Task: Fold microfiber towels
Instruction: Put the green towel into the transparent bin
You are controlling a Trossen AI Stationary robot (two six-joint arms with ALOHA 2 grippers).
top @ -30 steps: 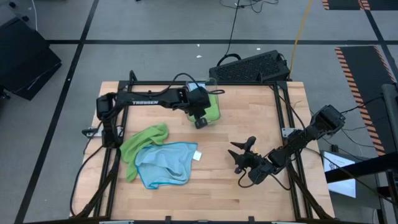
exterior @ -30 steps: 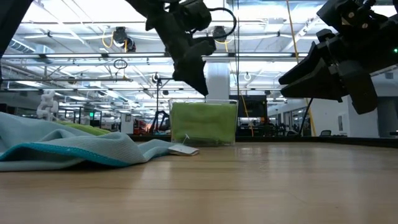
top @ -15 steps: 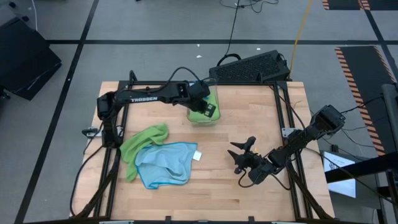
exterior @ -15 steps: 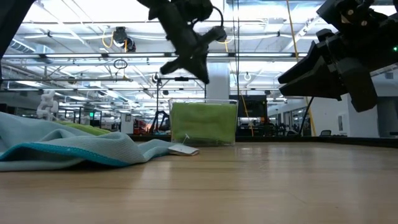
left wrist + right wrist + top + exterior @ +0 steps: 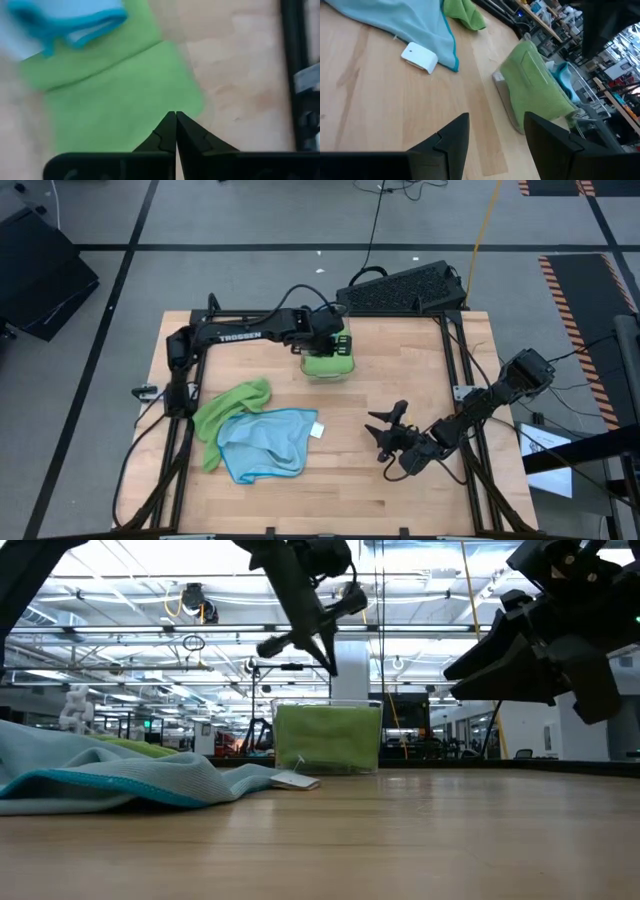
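Note:
A folded lime green towel (image 5: 322,366) lies in the clear plastic bin (image 5: 328,739) at the table's far middle, with a light blue towel (image 5: 564,75) beside it in the bin. My left gripper (image 5: 175,126) hangs shut above this bin, touching nothing. A loose green towel (image 5: 233,404) and a crumpled light blue towel (image 5: 268,443) with a white tag (image 5: 319,429) lie on the table's left half, the blue one partly over the green. My right gripper (image 5: 495,140) waits open at the right, above the wood.
A black metal frame (image 5: 455,350) runs along the table's sides. Bare wood (image 5: 400,370) lies between the bin and my right gripper. A dark perforated box (image 5: 405,288) sits beyond the far edge.
My left gripper has risen a little over the bin, rolling about its own axis on the way; it has stayed shut. The towels have not moved.

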